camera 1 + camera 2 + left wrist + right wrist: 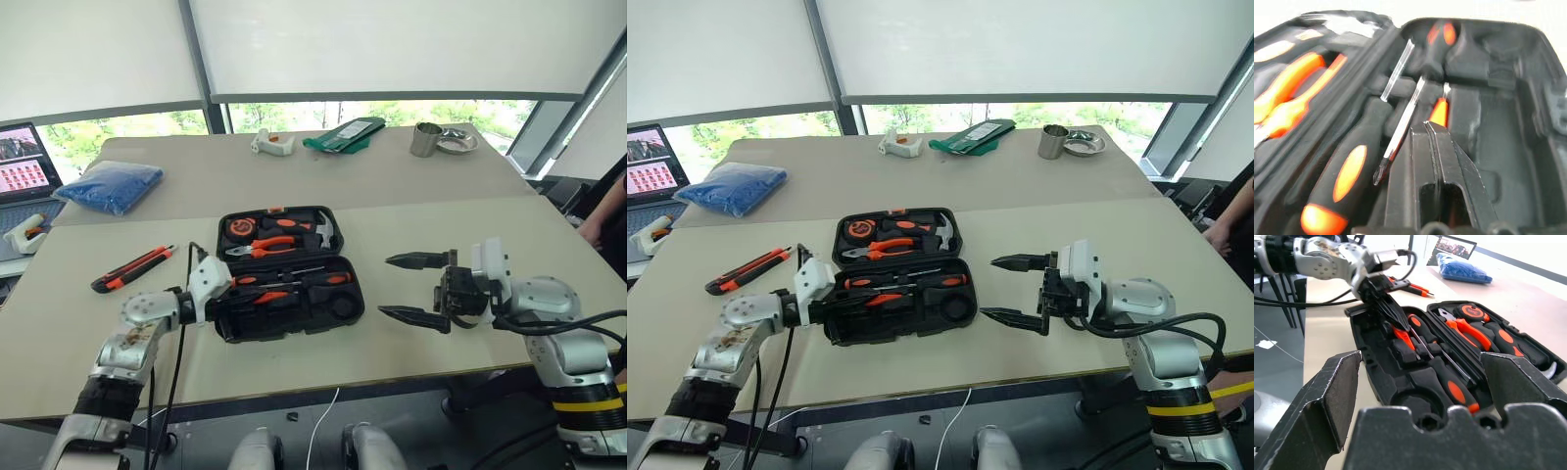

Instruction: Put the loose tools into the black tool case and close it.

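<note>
Head views: you see the case point(284, 269) lying open near the table's point(421, 323) front edge, lid half away from you, tray half near. The lid holds pliers point(269, 246), a hammer point(326, 231) and a round tape. The tray holds two screwdrivers point(294, 284) and, under the left gripper point(238, 297), a small orange piece, probably the tester. The knife point(132, 268) lies loose on the table, well to the left of the case. So, by your count, six tools are in, one is out, and the lid is not yet shut. The right gripper point(416, 288) hangs just right of the case, jaws wide apart and empty.

Left wrist view: your left fingers point(1442, 161) lie nearly together, a thin slit between them, inside the tray. Whether they pinch the orange tester point(1439, 111) just past their tips you cannot tell. The screwdriver handles are rounded black rubber with orange insets; the shafts are bright steel. The tray is matt moulded plastic with shaped recesses.

Right wrist view: you see the right gripper's blocky black fingers point(1327, 401) spread, with the case between them further off. Its outer rim is grainy.
</note>
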Available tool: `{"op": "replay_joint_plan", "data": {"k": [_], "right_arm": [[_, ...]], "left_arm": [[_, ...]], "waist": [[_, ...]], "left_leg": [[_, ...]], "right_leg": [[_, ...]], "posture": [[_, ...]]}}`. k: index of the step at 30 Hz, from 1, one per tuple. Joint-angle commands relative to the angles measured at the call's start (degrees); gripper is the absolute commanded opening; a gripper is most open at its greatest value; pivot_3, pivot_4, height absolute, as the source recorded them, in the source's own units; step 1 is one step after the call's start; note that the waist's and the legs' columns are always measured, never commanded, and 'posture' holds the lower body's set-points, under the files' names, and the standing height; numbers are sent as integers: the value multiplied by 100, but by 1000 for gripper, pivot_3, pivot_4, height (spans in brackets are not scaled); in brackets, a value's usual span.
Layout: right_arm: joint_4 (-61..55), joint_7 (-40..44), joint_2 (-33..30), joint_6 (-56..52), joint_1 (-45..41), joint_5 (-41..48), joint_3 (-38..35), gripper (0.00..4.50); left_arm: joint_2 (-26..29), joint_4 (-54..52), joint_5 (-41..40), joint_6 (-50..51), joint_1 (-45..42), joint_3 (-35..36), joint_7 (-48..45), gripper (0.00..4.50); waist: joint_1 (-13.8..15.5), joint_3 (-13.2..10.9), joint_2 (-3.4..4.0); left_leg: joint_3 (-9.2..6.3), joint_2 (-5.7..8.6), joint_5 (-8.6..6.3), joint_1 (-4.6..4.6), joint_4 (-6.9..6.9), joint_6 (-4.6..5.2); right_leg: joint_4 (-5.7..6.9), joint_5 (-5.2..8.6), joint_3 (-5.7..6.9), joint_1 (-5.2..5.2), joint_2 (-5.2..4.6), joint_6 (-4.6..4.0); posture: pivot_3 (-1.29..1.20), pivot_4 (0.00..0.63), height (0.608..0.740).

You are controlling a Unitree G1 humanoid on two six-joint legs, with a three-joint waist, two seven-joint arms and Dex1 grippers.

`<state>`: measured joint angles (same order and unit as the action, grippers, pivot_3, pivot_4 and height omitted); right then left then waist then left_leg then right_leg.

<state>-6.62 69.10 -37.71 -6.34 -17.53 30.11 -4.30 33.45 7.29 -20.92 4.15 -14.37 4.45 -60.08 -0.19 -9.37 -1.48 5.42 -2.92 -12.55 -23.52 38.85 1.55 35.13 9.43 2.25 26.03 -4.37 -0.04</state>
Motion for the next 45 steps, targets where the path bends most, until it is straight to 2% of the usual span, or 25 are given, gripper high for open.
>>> {"op": "replay_joint_plan", "data": {"k": [1, 9, 10, 12, 16, 21, 27, 29, 32, 35, 38, 45], "right_arm": [[44, -253, 259, 402, -61, 132, -367, 4500], [-230, -399, 567, 615, 348, 53, -304, 4500], [-272, -503, 597, 623, 395, -3, -295, 4500], [-450, -550, 635, 462, 496, 177, -293, 4500], [-726, -781, 799, 493, 608, 290, -328, 4500], [-907, -1128, 973, 563, 650, 235, -352, 4500], [-1031, -1353, 901, 407, 648, 211, -296, 4500], [-1059, -1388, 874, 385, 673, 213, -293, 4500], [-1224, -1456, 822, 340, 817, 203, -300, 4500], [-1340, -1556, 778, 298, 912, 203, -344, 4500], [-1451, -1667, 737, 274, 1003, 201, -409, 4500], [-1705, -1839, 607, 180, 1197, 284, -555, 4500]], "left_arm": [[61, -728, -623, -111, 576, 1044, 324, 1429], [-228, -953, -1046, -272, 2766, 3168, 1235, 4324], [-285, -867, -1098, -289, 2970, 3421, 1341, 4450], [-398, -713, -1181, -357, 3268, 3837, 1533, 4450], [-578, -608, -1330, -314, 3574, 4256, 1869, 4450], [-401, -524, -1209, 68, 3289, 4059, 2306, 4450], [658, -92, -740, 1288, 1572, 2886, 2576, 4450], [922, 456, -566, 1515, 979, 2568, 2508, 4450], [1332, 1849, -8, 1614, -386, 1733, 2172, 4450], [1438, 3072, 434, 1352, -1429, 1262, 2051, 4450], [1478, 4214, 870, 986, -2252, 911, 2080, 4450], [1608, 5745, 1551, 787, -3264, 371, 1895, 4450]], "waist": [[-11, 0, 0], [-38, -2, -5], [-25, -3, -6], [20, -3, -7], [67, -3, -7], [114, -2, -8], [180, 0, -16], [163, 1, -18], [123, 2, -18], [68, 2, -22], [21, 1, -27], [6, 1, -37]], "left_leg": [[0, 1, 0, -5, 0, 0], [0, -3, -3, -15, -2, 0], [0, -4, -3, -17, -2, 0], [0, -3, -24, -17, 0, -39], [0, -4, -30, -13, 0, -49], [-2, -5, -34, -8, 1, -56], [-3, -9, -33, -16, 0, -58], [-2, -7, -33, -23, 0, -58], [5, 7, -28, -27, 3, -56], [15, 3, -2, -27, -6, -10], [37, 2, -14, -30, -11, -17], [50, 6, -25, -32, -6, -11]], "right_leg": [[0, -2, 0, 4, -1, 4], [-11, 14, 0, 9, -12, -21], [-11, 19, 1, 12, -13, -29], [-10, 19, 5, 11, -19, -28], [-12, 20, 10, 12, -25, -28], [-19, 20, 16, 22, -28, -28], [-17, 20, 26, 21, -24, -28], [-13, 20, 23, 11, -24, -27], [-2, 18, 18, 10, -18, -26], [-9, 6, 15, 13, -3, -6], [-12, 10, 15, 15, 1, -3], [-13, 19, 12, 13, -3, 11]], "posture": [[0, 150, 740], [0, 150, 740], [0, 150, 740], [0, 150, 740], [0, 150, 740], [0, 150, 740], [0, 150, 740], [0, 150, 740], [0, 150, 740], [0, 150, 740], [0, 150, 740], [0, 150, 740]]}}
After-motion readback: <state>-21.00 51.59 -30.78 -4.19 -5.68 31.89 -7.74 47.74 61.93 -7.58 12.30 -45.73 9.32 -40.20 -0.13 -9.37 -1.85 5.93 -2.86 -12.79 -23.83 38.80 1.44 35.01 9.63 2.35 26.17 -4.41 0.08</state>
